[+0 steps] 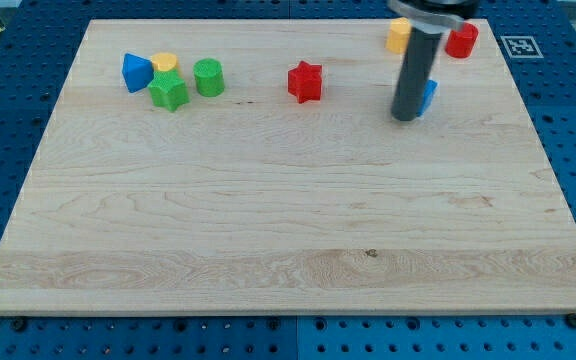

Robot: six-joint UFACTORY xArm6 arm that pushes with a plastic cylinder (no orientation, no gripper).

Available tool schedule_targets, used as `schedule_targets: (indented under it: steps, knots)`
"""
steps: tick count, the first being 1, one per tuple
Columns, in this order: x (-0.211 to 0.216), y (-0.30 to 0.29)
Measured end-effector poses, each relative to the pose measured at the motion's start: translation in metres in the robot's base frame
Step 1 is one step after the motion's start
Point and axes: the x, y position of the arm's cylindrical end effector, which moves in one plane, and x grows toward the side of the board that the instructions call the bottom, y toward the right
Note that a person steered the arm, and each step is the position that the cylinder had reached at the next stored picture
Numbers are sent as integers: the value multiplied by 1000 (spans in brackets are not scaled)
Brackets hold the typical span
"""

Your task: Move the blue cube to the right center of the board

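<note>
Tool: my tip (404, 118) is a bare rod end with nothing to open, close or clamp; it rests on the board (268, 230) in the upper right part of the view.
Contact: the tip sits against the left face of the blue cube (428, 96); whether it touches or stands just beside is hard to tell, since the rod hides most of the block.
Task block: the blue cube lies near the view's top right, only its right edge showing past the rod.
Why this stance: a tip on the cube's left and slightly below suits a push toward the view's right; the goal also lies lower, so I judge the tip needs to come round above the cube.
Near neighbours: a yellow block (398, 35) and a red block (461, 39) stand above the cube, apart from it.
Hazard: a push drifting upward could catch the red block.
Elsewhere: red star (305, 82) at top centre; a blue wedge-like block (136, 72), a second yellow block (165, 63), a green star (169, 91) and a green cylinder (208, 77) cluster at top left, well apart.
Progress: early; cube not yet at right centre.
</note>
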Motion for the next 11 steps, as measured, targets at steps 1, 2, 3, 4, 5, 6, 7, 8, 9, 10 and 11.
schedule_targets:
  steps: [1,2,3,4,5,6,7,8,9,10,11]
  knots:
    - [-1,-25]
    - [-23,-49]
    - [-54,-49]
    - [-56,-10]
    - [-19,31]
    - [-13,36]
    - [-28,6]
    - [-19,-1]
    - [-10,34]
    - [3,73]
    - [28,96]
